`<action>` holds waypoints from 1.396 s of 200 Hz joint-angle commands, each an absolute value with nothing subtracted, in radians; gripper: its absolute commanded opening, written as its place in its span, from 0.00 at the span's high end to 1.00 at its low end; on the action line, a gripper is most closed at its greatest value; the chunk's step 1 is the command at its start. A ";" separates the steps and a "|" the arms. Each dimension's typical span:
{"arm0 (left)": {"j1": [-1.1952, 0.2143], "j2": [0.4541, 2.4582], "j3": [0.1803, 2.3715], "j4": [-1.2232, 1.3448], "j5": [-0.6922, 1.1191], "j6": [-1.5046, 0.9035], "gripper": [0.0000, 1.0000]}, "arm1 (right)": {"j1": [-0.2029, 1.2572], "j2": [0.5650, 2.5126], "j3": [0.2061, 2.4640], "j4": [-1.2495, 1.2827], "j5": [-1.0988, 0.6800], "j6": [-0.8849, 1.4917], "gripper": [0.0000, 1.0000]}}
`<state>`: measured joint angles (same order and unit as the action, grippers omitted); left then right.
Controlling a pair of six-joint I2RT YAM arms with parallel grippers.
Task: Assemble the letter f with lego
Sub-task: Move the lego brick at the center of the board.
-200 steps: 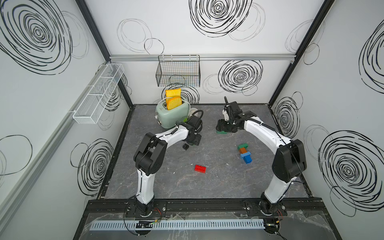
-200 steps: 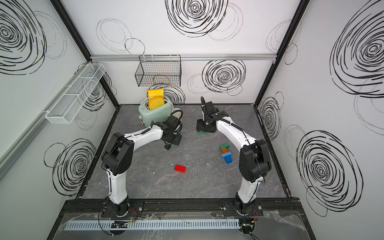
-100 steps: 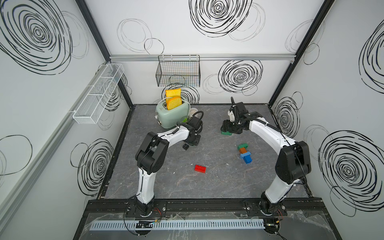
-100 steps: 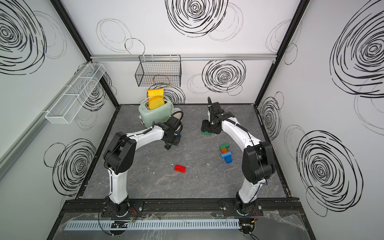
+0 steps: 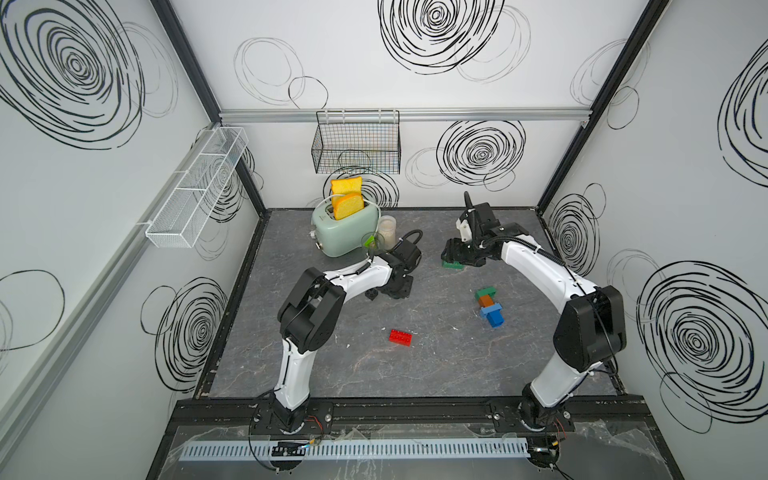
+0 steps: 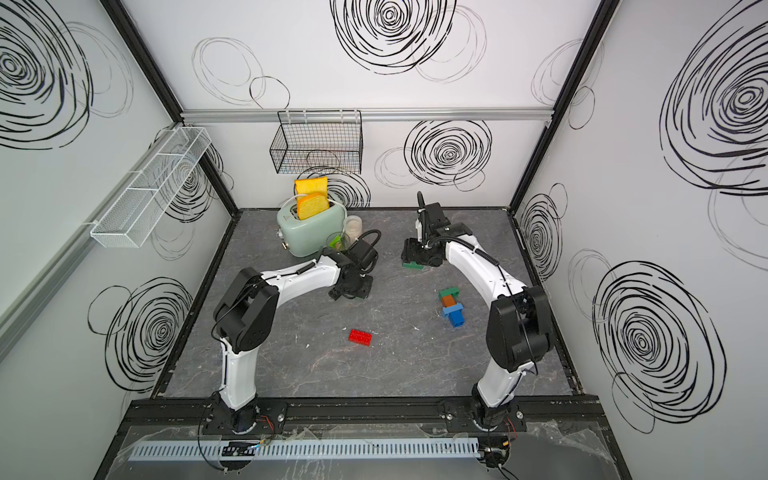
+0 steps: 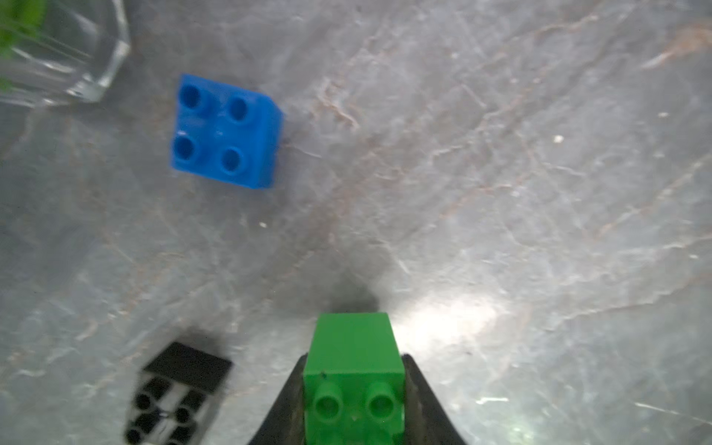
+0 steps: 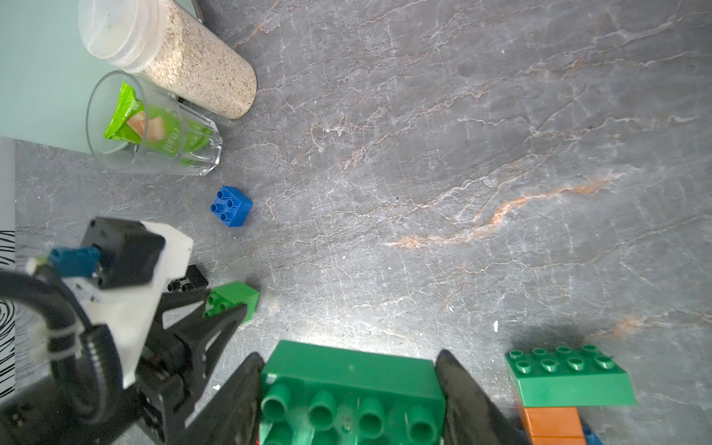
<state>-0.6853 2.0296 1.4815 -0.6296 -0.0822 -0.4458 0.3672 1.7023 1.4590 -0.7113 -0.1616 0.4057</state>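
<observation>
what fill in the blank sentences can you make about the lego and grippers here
The left gripper is shut on a small brick coloured ____.
The right gripper is shut on an oblong brick coloured ____.
The square brick near the glass is ____.
The loose brick nearest the arm bases is ____.
Missing words: green, green, blue, red.

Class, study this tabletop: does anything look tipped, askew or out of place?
Yes. The black brick beside the left fingers sits askew, its studs facing up. A green snack packet sits stuffed in a drinking glass.
</observation>
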 commanded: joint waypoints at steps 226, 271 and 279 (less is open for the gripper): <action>-0.875 1.923 1.425 -0.541 -0.135 -0.928 0.31 | 0.391 1.595 1.392 -0.758 -0.146 0.394 0.55; -0.800 1.563 1.207 -0.520 -0.079 -0.801 0.07 | 0.466 1.611 1.421 -0.774 -0.106 0.422 0.54; -0.757 1.466 1.110 -0.502 -0.026 -0.790 0.03 | 0.488 1.613 1.415 -0.770 -0.100 0.436 0.54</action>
